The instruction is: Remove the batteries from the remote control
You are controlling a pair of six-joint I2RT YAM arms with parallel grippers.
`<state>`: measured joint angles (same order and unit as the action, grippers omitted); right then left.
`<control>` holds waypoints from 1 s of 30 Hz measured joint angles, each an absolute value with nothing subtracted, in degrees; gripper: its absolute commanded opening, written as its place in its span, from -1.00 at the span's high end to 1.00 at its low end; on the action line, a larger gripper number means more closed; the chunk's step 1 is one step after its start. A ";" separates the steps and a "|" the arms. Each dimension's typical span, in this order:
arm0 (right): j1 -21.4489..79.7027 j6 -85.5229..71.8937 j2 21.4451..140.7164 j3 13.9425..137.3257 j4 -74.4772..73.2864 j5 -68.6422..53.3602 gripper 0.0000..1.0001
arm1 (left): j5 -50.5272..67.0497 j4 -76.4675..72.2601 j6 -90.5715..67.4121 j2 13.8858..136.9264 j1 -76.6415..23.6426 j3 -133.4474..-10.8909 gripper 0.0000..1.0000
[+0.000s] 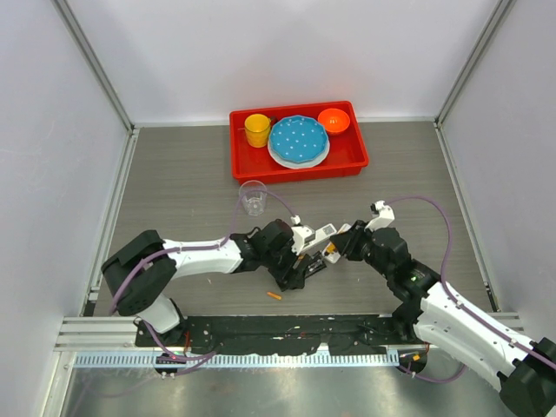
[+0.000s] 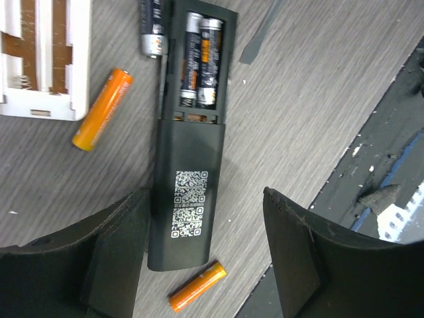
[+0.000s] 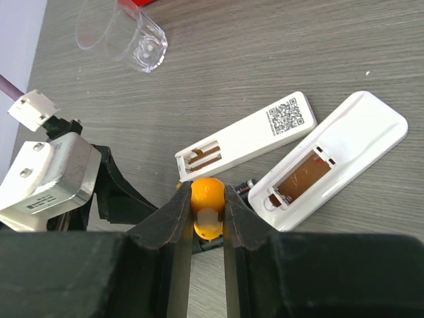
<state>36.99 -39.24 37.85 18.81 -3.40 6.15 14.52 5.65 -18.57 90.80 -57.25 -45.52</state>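
A black remote (image 2: 189, 179) lies back up on the table with its cover off; two dark batteries (image 2: 201, 63) sit in its compartment. Two orange batteries lie loose, one beside it (image 2: 103, 108) and one below its end (image 2: 197, 286), which also shows in the top view (image 1: 274, 296). A dark battery (image 2: 151, 26) lies at the top. My left gripper (image 2: 202, 199) is open and straddles the black remote's lower end. My right gripper (image 3: 207, 199) is shut on the orange screwdriver handle (image 3: 207, 189); its blade (image 2: 262, 33) points near the compartment.
Two white remotes with empty compartments lie close by, a slim one (image 3: 245, 136) and a wider one (image 3: 331, 165). A clear plastic cup (image 1: 253, 198) stands behind them. A red tray (image 1: 347, 161) with dishes is at the back. The black mounting rail (image 1: 261, 330) runs along the near edge.
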 measured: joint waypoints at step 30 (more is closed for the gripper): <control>37.01 -36.80 51.29 19.20 4.67 6.74 0.98 | 19.49 6.09 -18.48 92.79 -52.80 -50.41 0.74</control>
<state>37.01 -36.80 51.29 19.20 4.67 6.74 19.49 6.09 -18.48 92.79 -52.80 -50.41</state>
